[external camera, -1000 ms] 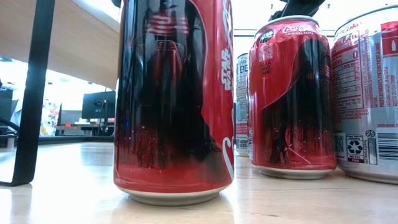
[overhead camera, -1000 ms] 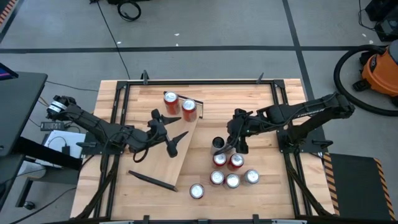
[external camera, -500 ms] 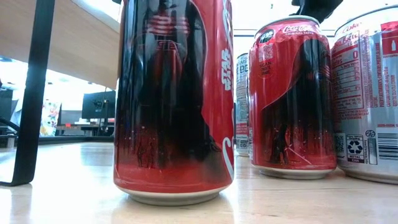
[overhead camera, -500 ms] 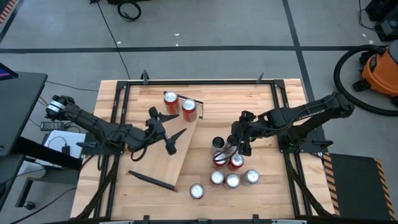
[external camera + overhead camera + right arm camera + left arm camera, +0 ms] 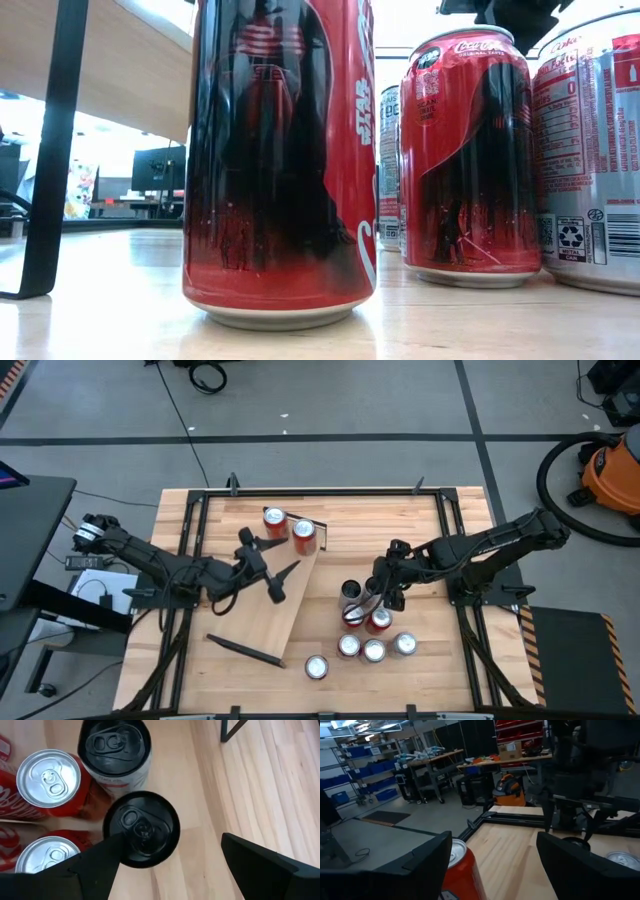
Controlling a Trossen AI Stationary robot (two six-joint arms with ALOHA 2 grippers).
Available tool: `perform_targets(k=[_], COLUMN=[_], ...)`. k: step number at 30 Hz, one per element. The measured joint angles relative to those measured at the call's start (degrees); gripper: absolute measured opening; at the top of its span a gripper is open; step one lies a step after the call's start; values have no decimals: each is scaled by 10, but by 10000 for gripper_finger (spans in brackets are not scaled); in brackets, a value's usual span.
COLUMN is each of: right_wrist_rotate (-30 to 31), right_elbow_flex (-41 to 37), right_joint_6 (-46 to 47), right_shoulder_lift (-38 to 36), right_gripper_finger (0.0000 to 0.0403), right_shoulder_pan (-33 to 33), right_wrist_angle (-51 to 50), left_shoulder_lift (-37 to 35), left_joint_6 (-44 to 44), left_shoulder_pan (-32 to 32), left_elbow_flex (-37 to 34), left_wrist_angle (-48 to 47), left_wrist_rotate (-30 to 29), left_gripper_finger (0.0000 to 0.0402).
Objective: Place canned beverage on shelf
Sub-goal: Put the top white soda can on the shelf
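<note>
**Second arm lines up over a black-topped can while two reds already stand on the shelf**

My left gripper (image 5: 272, 573) hangs over the shelf (image 5: 262, 625), fingers spread and holding nothing. Just beyond its tips stand two red cans (image 5: 289, 530), side by side at the shelf's far end, set there to leave the nearer length of the plank free for more. The left wrist view shows one of them, a red can (image 5: 461, 870), between my parted fingers (image 5: 420, 870) but untouched, so I judge this arm is simply waiting clear of the stock.

Further right, my right gripper (image 5: 383, 592) hovers over the cluster of cans on the counter, pointed downward. Its fingers are parted and grasp nothing. In the right wrist view, a black-topped can (image 5: 141, 829) sits almost directly beneath the gripper (image 5: 170, 855), between the two fingers, with a second black-topped can (image 5: 115, 750) just past it and two silver-topped red cans (image 5: 47, 780) to one side. The spread fingers straddle the nearest can because, I judge, it is the next to go across. Its neighbours stand very close, so lowering a finger between them could knock one over.

Nearest the low camera, a lone red can (image 5: 280, 160) stands apart from the group.
</note>
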Motion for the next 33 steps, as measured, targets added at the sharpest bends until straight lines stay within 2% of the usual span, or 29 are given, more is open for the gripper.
perform_targets(k=[7, 19, 26, 30, 33], right_wrist_rotate=[18, 33, 36, 35, 25], right_elbow_flex=[0, 1, 7, 40, 59], right_joint_6=[-20, -231, -296, -270, -181], right_shoulder_lift=[0, -1, 0, 0, 0], right_gripper_finger=[350, 350, 350, 350, 350], right_shoulder_pan=[-1, -28, -32, -22, -18], right_wrist_angle=[-13, -9, 1, 0, -1], left_shoulder_lift=[0, 0, 0, 0, 0], left_joint_6=[-1, -1, -1, -2, -2], left_shoulder_pan=[1, 1, 1, 1, -1], left_elbow_flex=[0, 0, 0, 0, 0], left_wrist_angle=[0, 0, 0, -2, -2], left_wrist_rotate=[0, 0, 0, 0, 0], left_gripper_finger=[302, 302, 302, 302, 302])
